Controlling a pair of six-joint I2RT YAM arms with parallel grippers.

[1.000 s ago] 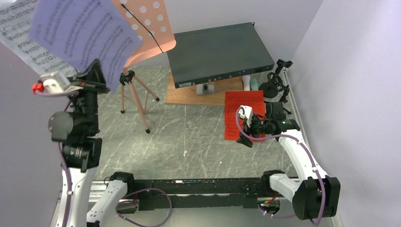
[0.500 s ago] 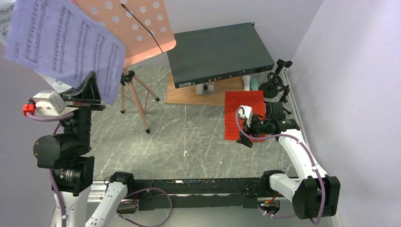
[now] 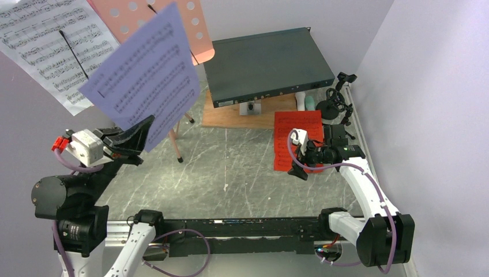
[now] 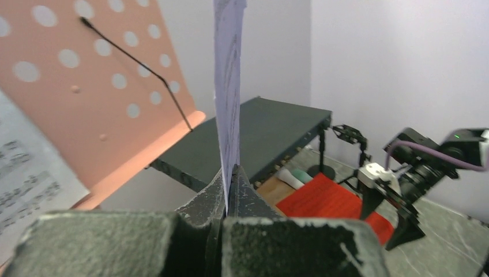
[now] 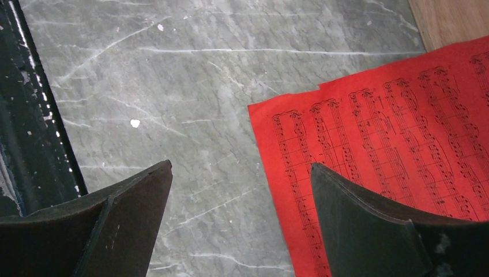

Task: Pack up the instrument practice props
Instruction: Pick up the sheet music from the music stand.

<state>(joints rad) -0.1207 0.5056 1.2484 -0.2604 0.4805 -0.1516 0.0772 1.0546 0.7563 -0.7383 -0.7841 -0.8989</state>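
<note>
The left end effector [image 3: 137, 131] is fully closed on the lower edge of the lavender sheet [image 3: 147, 75] and holds it in the air above the left half of the tabletop [image 3: 230, 167]. The sheet stands up from the jaws, its long axis slanting up and towards the back wall.

The right end effector [image 5: 241, 167] is spread wide, holds nothing, and hovers over the near-left corner of the red sheet [image 3: 300, 124]. That sheet lies flat on the tabletop, long axis running near to far, with its far end against the wooden board [image 3: 219, 115].

The red sheet lies well to the right of the held sheet, and the right arm is far nearer to it. Stacking the pages would probably require a rightward, downward carry.

The pink music stand [image 3: 196, 23] at rear left carries the white sheet [image 3: 46, 40].

All pages show printed staves only. No title, brand or label is legible.
</note>
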